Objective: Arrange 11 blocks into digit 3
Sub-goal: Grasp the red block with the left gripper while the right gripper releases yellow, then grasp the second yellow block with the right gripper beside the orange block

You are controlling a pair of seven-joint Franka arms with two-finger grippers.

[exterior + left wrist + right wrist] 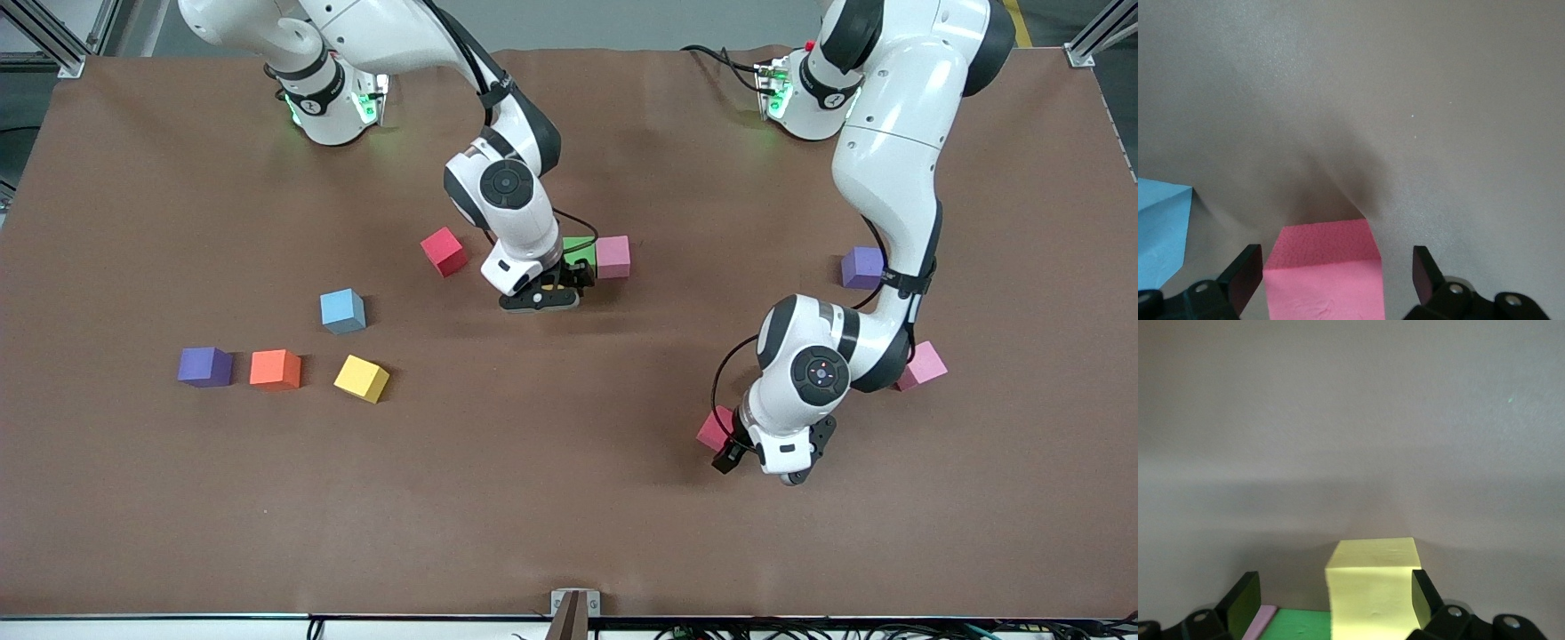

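left gripper [1337,277]: fingers spread, pink block [1323,273] between them, ungrasped | right gripper [1331,600]: released, yellow block [1373,587] below the fingers

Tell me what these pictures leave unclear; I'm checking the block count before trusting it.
- Front view: the right gripper hides the yellow block; the green block is half covered.
- Front view: the left gripper covers part of a pink block.
- Left wrist view: a light blue block is cut by the edge.
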